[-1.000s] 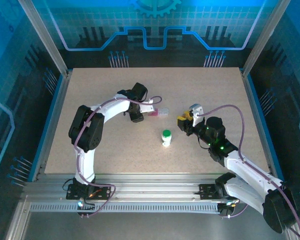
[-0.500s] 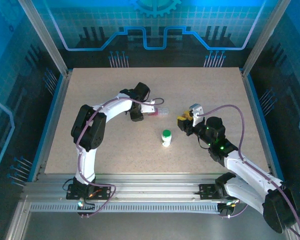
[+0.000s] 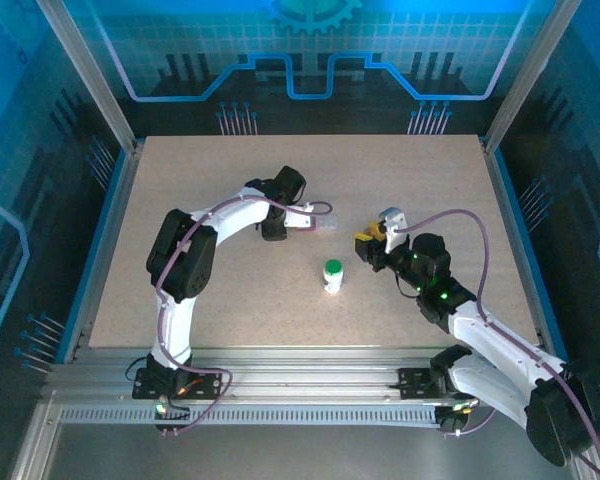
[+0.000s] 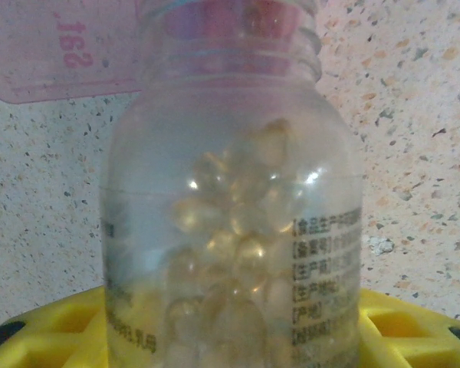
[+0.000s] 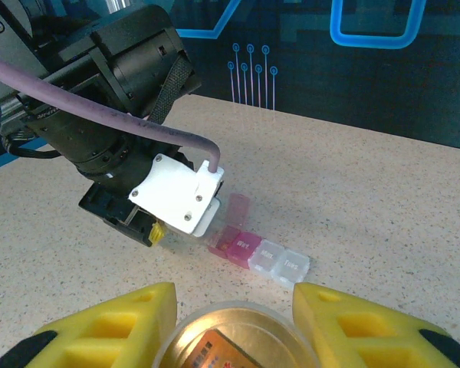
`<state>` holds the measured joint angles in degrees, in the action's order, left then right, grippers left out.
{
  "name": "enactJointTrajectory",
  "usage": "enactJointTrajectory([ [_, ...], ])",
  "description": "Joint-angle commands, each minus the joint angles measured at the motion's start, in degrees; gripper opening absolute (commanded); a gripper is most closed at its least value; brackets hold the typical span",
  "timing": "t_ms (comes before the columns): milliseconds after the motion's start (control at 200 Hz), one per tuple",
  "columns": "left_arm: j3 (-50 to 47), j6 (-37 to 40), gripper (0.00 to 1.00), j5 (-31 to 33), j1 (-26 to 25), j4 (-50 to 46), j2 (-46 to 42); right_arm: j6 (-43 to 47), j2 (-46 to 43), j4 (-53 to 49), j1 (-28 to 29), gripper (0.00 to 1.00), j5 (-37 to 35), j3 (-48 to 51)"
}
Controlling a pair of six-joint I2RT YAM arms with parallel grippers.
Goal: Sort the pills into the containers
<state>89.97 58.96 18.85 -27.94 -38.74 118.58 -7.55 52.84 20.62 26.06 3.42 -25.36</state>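
My left gripper [image 4: 230, 326] is shut on a clear bottle [image 4: 234, 207] full of pale yellow softgel pills [image 4: 241, 230]. The bottle is tipped, with its mouth against the pink end of the pill box [image 4: 61, 54]. The clear-and-pink pill box [image 3: 323, 224] [image 5: 264, 257] lies mid-table with one pink lid raised, and the left gripper [image 3: 276, 228] [image 5: 149, 222] is at its left end. My right gripper [image 5: 234, 326] [image 3: 368, 245] is shut on a round amber-gold vial [image 5: 234, 341], seen from above, to the right of the box. A white bottle with a green cap [image 3: 333, 274] stands upright in front of them.
The speckled tabletop [image 3: 230, 300] has blue-lit metal frame rails [image 3: 105, 210] on both sides and a dark back wall. The left arm's elbow [image 3: 175, 255] hangs over the left half of the table. The right arm's cable [image 3: 470, 225] loops over the right half.
The left arm has shifted slightly to the right with the clear bottle, staying at the pill box. The right arm has not moved.
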Motion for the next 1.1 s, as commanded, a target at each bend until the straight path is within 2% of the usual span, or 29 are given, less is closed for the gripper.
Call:
enactJointTrajectory([
  [0, 1.86, 1.77, 0.00, 1.88, -0.34, -1.11, 0.80, -0.54, -0.54, 1.17, -0.66, 0.00, 0.23, -0.04],
  [370, 0.49, 4.51, 0.00, 4.29, -0.85, 1.34, -0.81, -0.77, -0.02, 1.43, -0.66, 0.00, 0.40, -0.01],
  [510, -1.09, 7.68, 0.00, 7.58, -1.75, 4.68, -0.90, -0.77, 0.07, 1.44, -0.65, 0.00, 0.41, -0.04],
  [1091, -5.34, 19.49, 0.00, 14.23, -4.02, 12.01, -1.81, -0.99, 0.75, 1.88, -0.66, 0.00, 0.71, -0.04],
])
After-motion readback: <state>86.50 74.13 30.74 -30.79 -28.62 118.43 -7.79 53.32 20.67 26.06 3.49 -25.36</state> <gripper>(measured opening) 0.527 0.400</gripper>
